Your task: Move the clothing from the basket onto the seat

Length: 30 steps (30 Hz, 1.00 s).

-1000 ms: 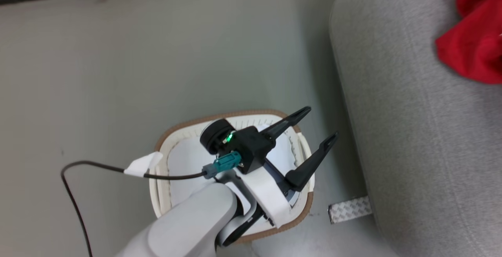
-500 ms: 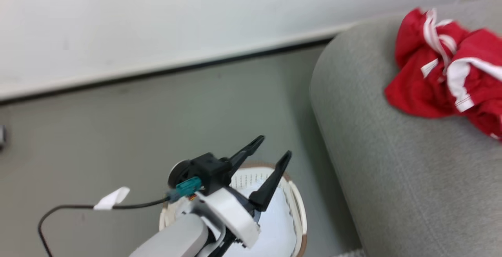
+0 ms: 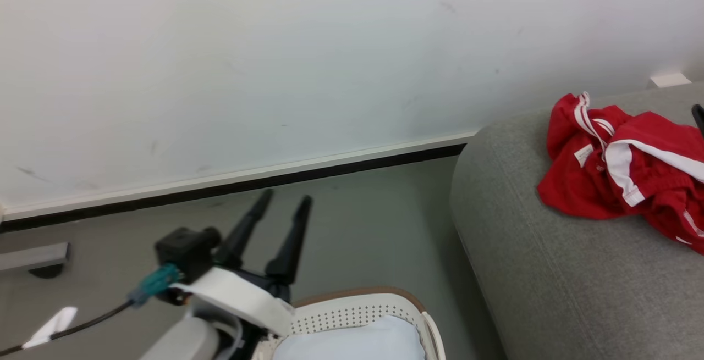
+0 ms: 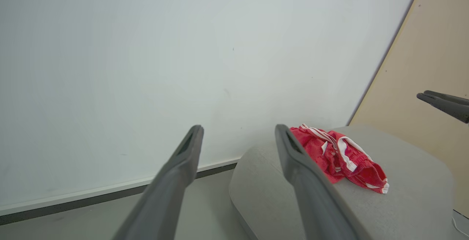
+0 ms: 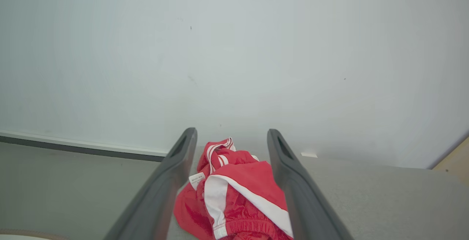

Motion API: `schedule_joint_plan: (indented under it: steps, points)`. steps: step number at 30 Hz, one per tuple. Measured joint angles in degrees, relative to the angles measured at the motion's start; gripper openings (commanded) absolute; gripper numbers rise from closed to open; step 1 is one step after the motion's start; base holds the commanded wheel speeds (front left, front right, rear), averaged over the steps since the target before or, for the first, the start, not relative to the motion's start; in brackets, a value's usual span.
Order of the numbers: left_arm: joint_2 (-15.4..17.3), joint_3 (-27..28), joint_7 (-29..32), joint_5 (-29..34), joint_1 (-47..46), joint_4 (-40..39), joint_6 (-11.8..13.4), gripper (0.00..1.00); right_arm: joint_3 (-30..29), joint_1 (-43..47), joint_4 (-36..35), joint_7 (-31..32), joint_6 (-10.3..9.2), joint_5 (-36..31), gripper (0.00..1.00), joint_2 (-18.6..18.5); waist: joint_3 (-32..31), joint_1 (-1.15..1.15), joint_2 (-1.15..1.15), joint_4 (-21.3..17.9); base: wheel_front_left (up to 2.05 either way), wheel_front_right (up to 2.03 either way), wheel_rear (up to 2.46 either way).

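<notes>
On my feed the left pincer (image 3: 286, 196) is wide open and empty just left of the small white perforated plastic basket (image 3: 357, 309) with a brown rim, the right pincer (image 5: 231, 132) is spread empty too, near the crumpled red white-striped clothing (image 3: 605, 184) lying on the big grey fabric sofa (image 3: 550, 277).

Crumpled red clothing (image 3: 577, 189) on grey seat (image 3: 539, 283); white basket (image 3: 352, 311) nearby.

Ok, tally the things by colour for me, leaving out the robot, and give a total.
Red: 1 heap of clothing
White: 1 basket
Grey: 1 sofa
Pale blue: 1 pad
Total: 4
</notes>
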Motion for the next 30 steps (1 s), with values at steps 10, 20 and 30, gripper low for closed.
schedule_joint_plan:
  steps: [10, 20, 30]
  points:
    - [1.14, 14.57, -0.12, 4.87, 10.38, -4.49, 4.05, 1.0, -11.07, 9.55, -7.14, -10.31, 0.0, -6.8, 1.0, 7.54, -0.75, 0.01, 0.0, 2.64, 0.0, 0.0, 0.0]
    - [-5.64, 26.37, -0.16, 14.49, 19.06, -3.27, 3.69, 1.0, -24.43, 25.25, -15.59, -15.43, 0.0, -17.83, 1.0, 21.54, -0.47, 0.01, 0.0, 4.03, 0.0, 0.0, 0.0]
    - [-12.87, 33.36, -0.16, 22.19, 22.57, 1.24, -1.98, 1.0, -25.79, 35.43, -21.28, -16.15, 0.0, -25.42, 1.0, 32.48, 0.25, 0.02, 0.0, 4.81, 0.0, 0.0, 0.0]
